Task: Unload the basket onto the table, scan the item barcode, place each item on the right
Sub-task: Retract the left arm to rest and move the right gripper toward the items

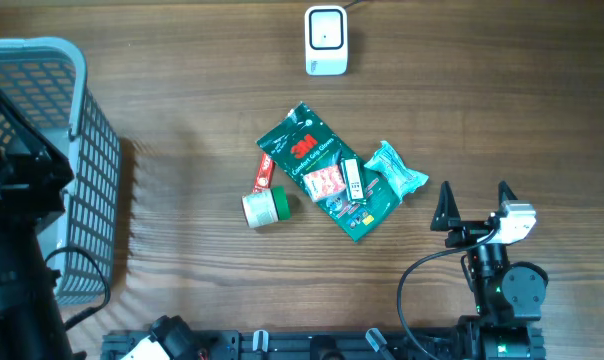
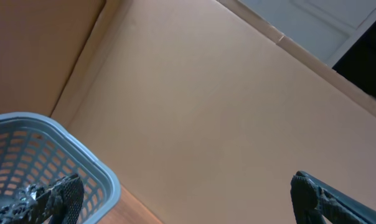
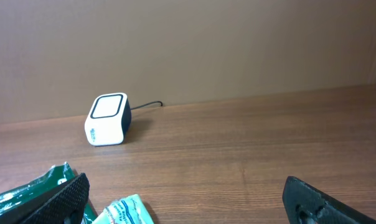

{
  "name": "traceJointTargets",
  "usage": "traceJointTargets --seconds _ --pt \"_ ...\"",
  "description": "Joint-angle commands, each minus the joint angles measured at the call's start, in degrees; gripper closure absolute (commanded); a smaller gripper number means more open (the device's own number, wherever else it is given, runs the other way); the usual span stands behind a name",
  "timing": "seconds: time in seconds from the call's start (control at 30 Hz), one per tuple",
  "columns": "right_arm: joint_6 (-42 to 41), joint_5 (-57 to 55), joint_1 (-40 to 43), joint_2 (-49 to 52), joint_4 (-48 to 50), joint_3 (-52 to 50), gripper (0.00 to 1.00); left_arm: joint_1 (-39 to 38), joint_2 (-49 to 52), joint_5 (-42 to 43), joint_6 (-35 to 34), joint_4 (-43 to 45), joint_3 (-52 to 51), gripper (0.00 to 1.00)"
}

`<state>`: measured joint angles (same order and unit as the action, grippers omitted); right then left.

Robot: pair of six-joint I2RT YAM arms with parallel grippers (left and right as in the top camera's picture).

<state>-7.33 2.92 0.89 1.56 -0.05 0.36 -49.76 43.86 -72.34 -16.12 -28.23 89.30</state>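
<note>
Items sit in a loose pile mid-worktop, in front of the scanner and well apart from it. The task doesn't say which one to scan.

- Green 3M pack: flat, glossy film pouch lying diagonally. A small white box and a pink-and-white packet lie on its face; too small to tell if either shows a barcode.
- Teal packet: crinkly soft wrapper with crimped ends, touching the pack's right edge.
- Red tube: slim and stiff-looking, lying along the pack's left edge.
- White jar with a green lid: short cylinder lying on its side, just below the tube.
- Scanner: small white rounded plastic box with a dark window on its face and a cable out the back.

Right tool is wide open and empty, low near the teal packet. Left tool is also wide open and empty, over the grey plastic mesh basket at the far left.

Risks, as judgement:
- Items touch or overlap, so a pinch on one may drag its neighbours.
- The flat pouch lies flush on the smooth wooden worktop, so it is hard to get under. Slick film may slip or sag in the grip.
- If the code faces down or the film creases or glares, the scan could fail.
- The jar could run off if nudged.
- The soft teal wrapper may crumple and distort its print.
</note>
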Motion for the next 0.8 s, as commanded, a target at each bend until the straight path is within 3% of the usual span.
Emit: traceJointTargets --seconds 0.0,0.13,0.23,0.3,0.37,0.43,0.53,0.67,0.7,0.77 --pt "-0.3 -0.3 -0.3 -0.2 0.1 -0.1 0.0 0.1 0.1 1.0 9.6 8.2 0.1 0.0" --pt "-0.3 -0.3 -0.3 -0.2 0.1 -0.1 0.0 0.1 0.8 0.9 35.4 29.7 0.1 0.0" --pt "-0.3 -0.3 -0.3 -0.2 0.1 -0.1 0.0 0.1 1.5 3.1 49.7 50.9 0.1 0.01" --pt "-0.3 -0.3 -0.3 -0.2 0.1 -0.1 0.0 0.1 1.5 5.5 55.2 52.5 0.1 0.0" --pt "-0.2 -0.3 -0.3 -0.2 0.1 -0.1 0.0 0.1 1.9 5.5 57.8 47.5 0.1 0.0" --pt "-0.4 -0.2 -0.3 -0.2 0.2 -0.1 0.0 2.0 1.6 12.6 56.9 33.9 -0.2 0.0" --pt "-7.1 2.1 -0.3 -0.2 0.2 -0.1 0.0 6.7 1.6 16.1 50.0 26.2 -1.6 0.0" --pt "-37.9 9.2 -0.3 0.8 0.8 -0.1 0.0 18.2 1.2 18.2 40.2 25.9 -5.8 0.0" --pt "-46.9 15.0 -0.3 1.8 1.3 -0.1 0.0 20.6 0.3 19.1 34.7 24.3 -6.3 0.0" --pt "-50.4 22.4 -0.3 3.5 1.7 -0.1 0.0 22.2 -1.5 22.1 26.8 18.8 -6.3 0.0"
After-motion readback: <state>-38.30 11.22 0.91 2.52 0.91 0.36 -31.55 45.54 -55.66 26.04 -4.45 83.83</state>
